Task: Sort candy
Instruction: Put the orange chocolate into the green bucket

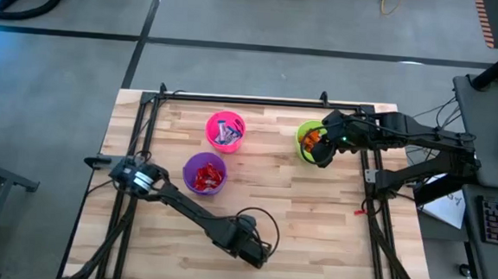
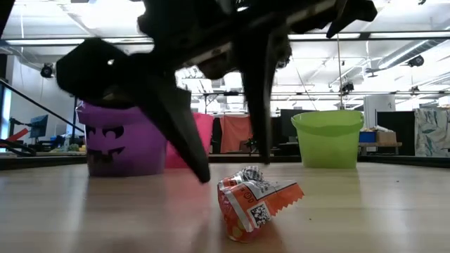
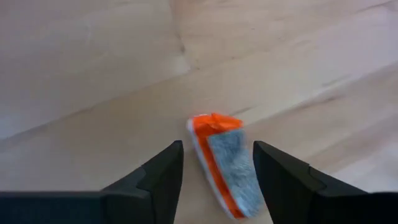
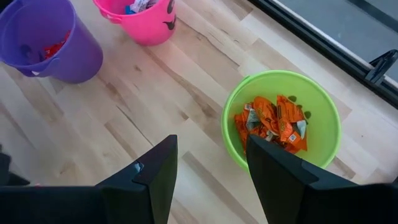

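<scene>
lower middle of the low view: crinkled orange candy [image 2: 254,199], shiny wrapper with serrated edge, flat on pale wood-grain table [image 2: 380,211]. left gripper [image 3: 217,171] low over it, jaws spread on both sides, not touching. seen in right wrist view: right gripper [image 4: 208,165] spread above smooth round green cup [image 4: 323,146] full of orange wrappers.

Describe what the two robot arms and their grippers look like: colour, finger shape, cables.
Both arms are dark, nearly black, jointed links. The left arm has a pale metallic band near its base and a thin black cable looping by its wrist. The left gripper has two matte black, wedge-shaped fingers; the right gripper has the same kind. The right arm also carries black cabling.
</scene>
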